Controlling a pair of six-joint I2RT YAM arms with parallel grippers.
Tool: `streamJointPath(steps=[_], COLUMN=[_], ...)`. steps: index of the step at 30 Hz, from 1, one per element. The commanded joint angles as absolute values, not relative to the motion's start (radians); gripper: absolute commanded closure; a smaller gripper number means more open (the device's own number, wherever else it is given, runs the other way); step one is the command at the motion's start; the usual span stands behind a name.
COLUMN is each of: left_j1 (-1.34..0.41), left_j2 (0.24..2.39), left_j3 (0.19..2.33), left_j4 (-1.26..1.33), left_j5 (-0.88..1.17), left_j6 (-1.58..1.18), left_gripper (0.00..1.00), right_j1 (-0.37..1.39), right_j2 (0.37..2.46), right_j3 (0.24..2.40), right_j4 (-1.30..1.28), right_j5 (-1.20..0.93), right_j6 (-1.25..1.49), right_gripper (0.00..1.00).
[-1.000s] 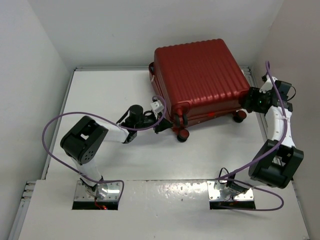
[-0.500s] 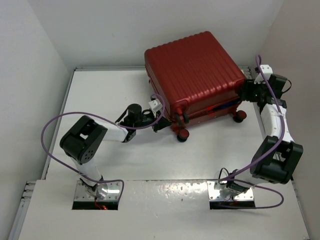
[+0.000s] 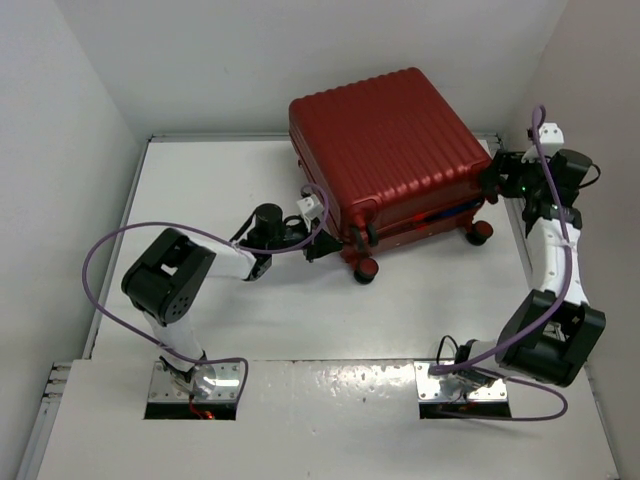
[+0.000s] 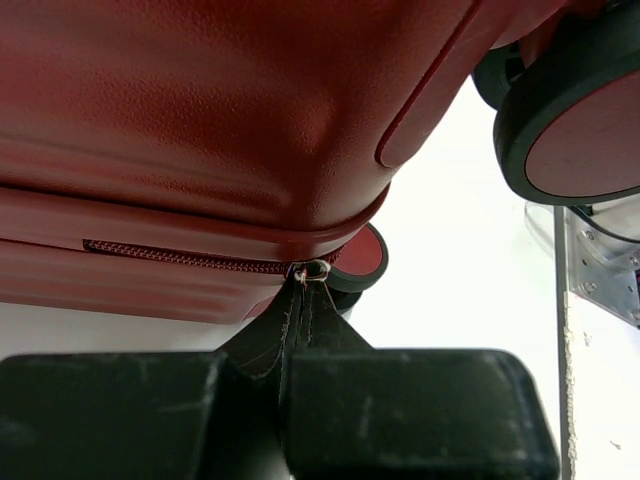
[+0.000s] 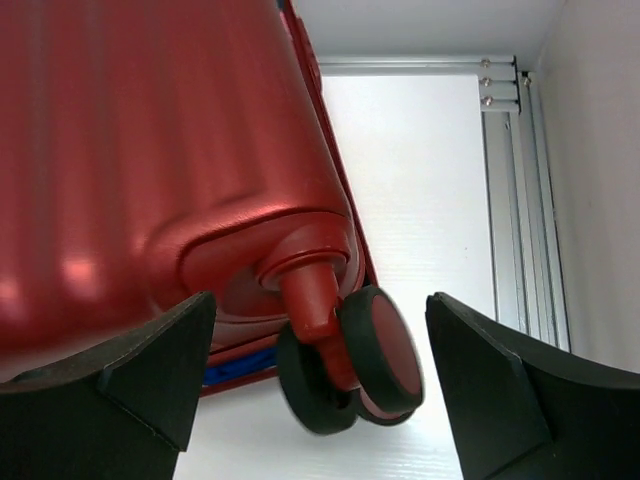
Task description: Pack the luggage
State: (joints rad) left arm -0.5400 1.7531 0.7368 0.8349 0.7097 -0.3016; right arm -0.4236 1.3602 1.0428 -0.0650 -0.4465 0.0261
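The luggage (image 3: pixel 385 140) is a dark red ribbed suitcase lying flat at the back of the table, lid down. A thin strip of blue lining (image 3: pixel 445 213) shows in the seam on its right side. My left gripper (image 3: pixel 322 243) is shut on the black zipper pull (image 4: pixel 300 320) at the front left corner, where the zipper (image 4: pixel 180 256) ends. My right gripper (image 3: pixel 492 183) is open at the right corner. Its fingers (image 5: pixel 150 370) straddle a corner wheel (image 5: pixel 375 360) without touching it. The luggage also fills the right wrist view (image 5: pixel 150 150).
White walls close in on the left, back and right. A metal rail (image 5: pixel 500 90) runs along the table's right edge. More suitcase wheels (image 3: pixel 365 270) stick out at the front. Purple cables (image 3: pixel 100 250) loop off both arms. The arm bases (image 3: pixel 195 385) sit at the near edge.
The suitcase's top shell shifted left and its right seam widened. My right gripper rose and moved back along the right corner. My left gripper stayed shut on the zipper pull.
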Motion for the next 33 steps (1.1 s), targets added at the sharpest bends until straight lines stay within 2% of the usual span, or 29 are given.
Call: streamJointPath(steps=[1,4,5,7,8,11,13,15,23,28,33], left_j1=[-0.509,-0.509,-0.509,-0.509,-0.509,-0.509,-0.509,-0.509,-0.509,-0.509,-0.5], left_j2=[1.767,1.776,1.776,1.776,1.776,1.776,1.776,1.776,1.767,1.735,1.7], left_j3=[0.813,0.824,0.824,0.833,0.833,0.833,0.833,0.833,0.833,0.833,0.824], left_j4=[0.92,0.911,0.911,0.902,0.902,0.882,0.882,0.873,0.844,0.795,0.756], left_j5=[0.635,0.635,0.644,0.644,0.644,0.644,0.653,0.653,0.653,0.644,0.644], left_j6=[-0.296,-0.296,-0.296,-0.287,-0.287,-0.278,-0.278,-0.278,-0.268,-0.268,-0.259], left_gripper=[1.0,1.0,1.0,1.0,1.0,1.0,1.0,1.0,1.0,1.0,1.0], right_j1=[-0.442,-0.463,-0.466,-0.466,-0.466,-0.46,-0.466,-0.471,-0.482,-0.483,-0.445], right_j2=[1.298,1.282,1.285,1.305,1.318,1.391,1.436,1.451,1.679,1.844,1.885], right_j3=[1.082,1.029,0.997,0.991,0.985,1.023,1.04,1.019,1.025,1.045,1.028], right_j4=[-0.022,0.064,0.072,0.078,0.081,0.049,0.003,0.005,0.034,-0.02,-0.054], right_j5=[-0.493,-0.278,-0.229,-0.069,-0.03,0.216,0.273,0.239,0.036,-0.103,-0.17], right_j6=[0.093,0.106,0.097,0.077,0.051,0.066,0.109,0.109,0.161,0.222,0.219], right_gripper=[0.15,0.26,0.37,0.5,0.63,0.84,0.86,0.86,0.73,0.72,0.72])
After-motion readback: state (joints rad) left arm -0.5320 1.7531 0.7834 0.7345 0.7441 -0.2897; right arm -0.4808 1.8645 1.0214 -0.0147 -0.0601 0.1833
